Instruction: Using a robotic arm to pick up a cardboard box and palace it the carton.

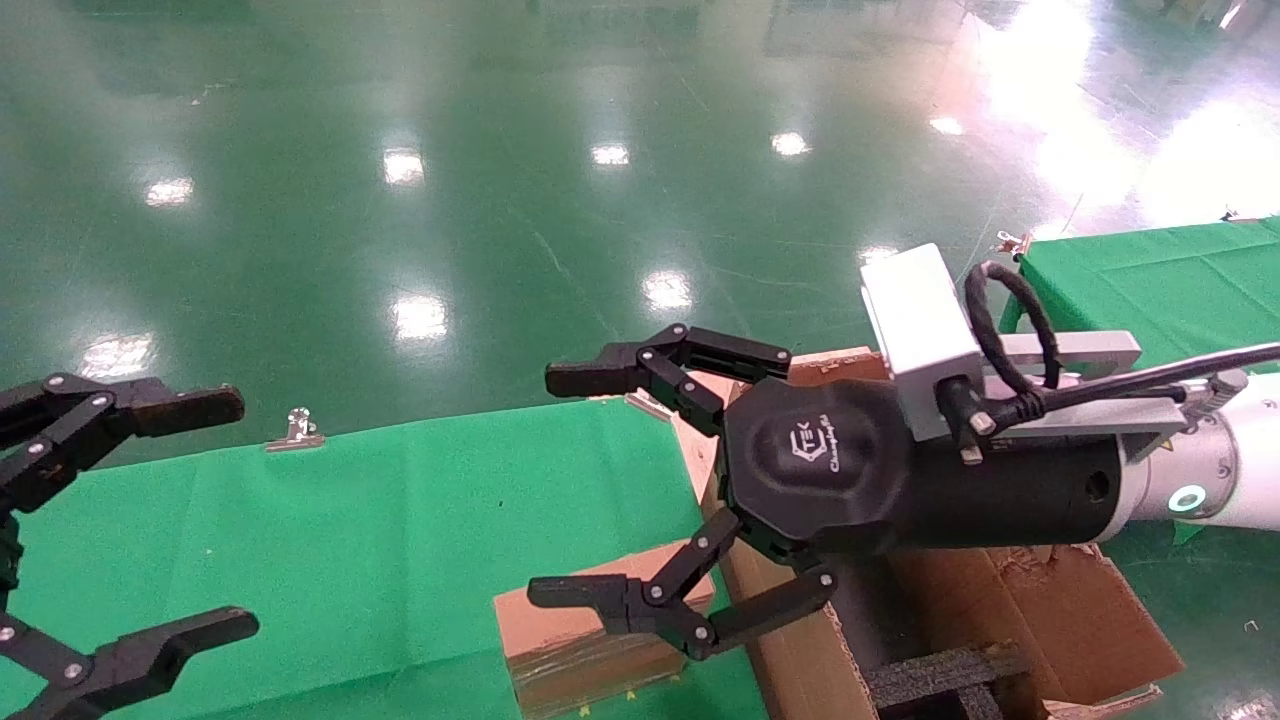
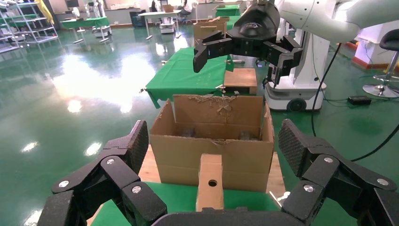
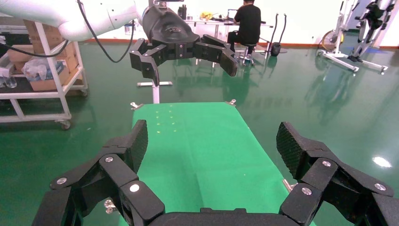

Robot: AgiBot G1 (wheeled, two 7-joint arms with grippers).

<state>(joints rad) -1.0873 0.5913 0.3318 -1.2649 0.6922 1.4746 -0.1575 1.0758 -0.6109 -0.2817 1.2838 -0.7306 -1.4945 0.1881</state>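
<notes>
The small cardboard box [image 1: 590, 640] lies on the green-clothed table [image 1: 380, 540], next to the big carton [image 1: 1050, 600] with torn flaps and black foam [image 1: 940, 680]. The white robotic arm [image 1: 1230, 470] holds my right gripper [image 1: 540, 485] open and empty, high above the box and the carton's near edge. My left gripper [image 1: 245, 515] is open and empty at the table's left end. In the left wrist view the box [image 2: 210, 181] shows its round hole, with the carton [image 2: 211, 150] behind it, between my open left fingers [image 2: 136, 146]. The right gripper [image 2: 235, 52] hangs above.
A second green-clothed table [image 1: 1150, 280] stands at the right rear. Metal clips [image 1: 295, 430] hold the cloth at the table's far edge. The carton rests on a wooden board [image 2: 150, 165]. Shiny green floor [image 1: 500, 150] lies beyond.
</notes>
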